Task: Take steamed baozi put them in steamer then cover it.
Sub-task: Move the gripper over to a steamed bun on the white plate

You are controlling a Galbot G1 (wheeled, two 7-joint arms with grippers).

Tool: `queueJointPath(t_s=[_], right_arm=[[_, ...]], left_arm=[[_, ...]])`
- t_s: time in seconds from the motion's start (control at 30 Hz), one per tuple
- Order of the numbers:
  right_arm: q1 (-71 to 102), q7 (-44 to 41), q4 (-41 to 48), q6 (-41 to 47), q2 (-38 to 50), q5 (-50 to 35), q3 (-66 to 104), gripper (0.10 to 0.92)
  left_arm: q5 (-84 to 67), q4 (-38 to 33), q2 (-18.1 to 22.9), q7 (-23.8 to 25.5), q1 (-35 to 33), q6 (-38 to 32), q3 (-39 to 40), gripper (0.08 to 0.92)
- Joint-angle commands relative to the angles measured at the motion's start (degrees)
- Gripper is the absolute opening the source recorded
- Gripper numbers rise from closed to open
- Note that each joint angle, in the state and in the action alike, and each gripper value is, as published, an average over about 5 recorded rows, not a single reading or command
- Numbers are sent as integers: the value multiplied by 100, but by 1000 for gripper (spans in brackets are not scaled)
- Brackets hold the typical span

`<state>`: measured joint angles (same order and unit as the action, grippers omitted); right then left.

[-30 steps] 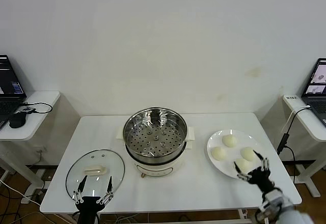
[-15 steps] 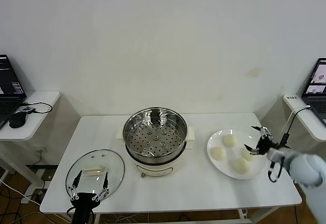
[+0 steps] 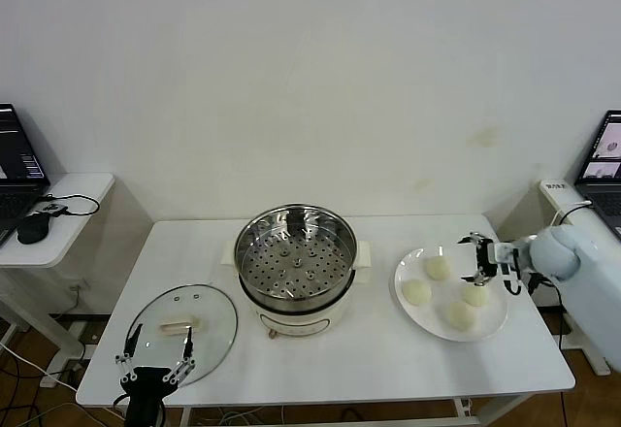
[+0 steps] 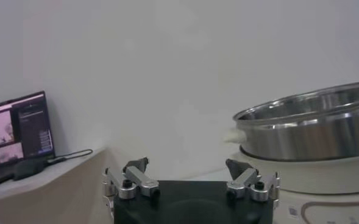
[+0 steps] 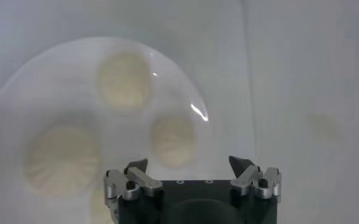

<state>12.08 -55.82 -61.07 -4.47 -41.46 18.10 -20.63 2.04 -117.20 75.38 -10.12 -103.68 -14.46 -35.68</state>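
Several cream-white steamed baozi (image 3: 438, 268) lie on a white plate (image 3: 403, 272) at the table's right. My right gripper (image 3: 477, 260) hovers open above the plate's far right part, empty; in the right wrist view it (image 5: 189, 164) hangs over the baozi (image 5: 174, 141). The shiny steel steamer (image 3: 296, 267), with its perforated tray bare, stands mid-table on a white base. Left of it the glass cover (image 3: 181, 330) lies flat with its cream handle up. My left gripper (image 3: 155, 364) is open and empty at the table's front edge, just in front of the cover. From the left wrist, the steamer (image 4: 313, 131) is off to one side.
Side tables flank the work table, each with a laptop (image 3: 17, 160); the left one also carries a black mouse (image 3: 34, 228) and a cable. A white wall stands close behind. The right side table's cable (image 3: 543, 252) hangs near my right arm.
My right gripper has come down from the table's front right corner and swung back over the plate's far side. The left gripper has shifted slightly to the left.
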Motion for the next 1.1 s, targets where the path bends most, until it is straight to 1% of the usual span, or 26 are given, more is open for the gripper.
queueJointPath(t_s=[0.03, 0.4, 0.73, 0.9, 1.1], right_arm=[[-1161, -599, 1473, -258, -777, 92, -1211, 823], [-1200, -536, 2222, -216, -1598, 648, -1242, 823], [-1041, -478, 2332, -193, -1712, 802, -1226, 815], [-1034, -412, 2445, -181, -1765, 881, -1158, 774], [-1041, -323, 2626, -191, -1872, 978, -1060, 698]], left_arm=[[51, 34, -14, -3, 9, -44, -84, 823], [30, 198, -60, -22, 74, -102, -221, 823], [9, 277, -101, -30, 115, -131, -248, 823], [5, 281, -104, -40, 109, -166, -260, 823], [16, 289, -85, -59, 120, -210, -257, 823]])
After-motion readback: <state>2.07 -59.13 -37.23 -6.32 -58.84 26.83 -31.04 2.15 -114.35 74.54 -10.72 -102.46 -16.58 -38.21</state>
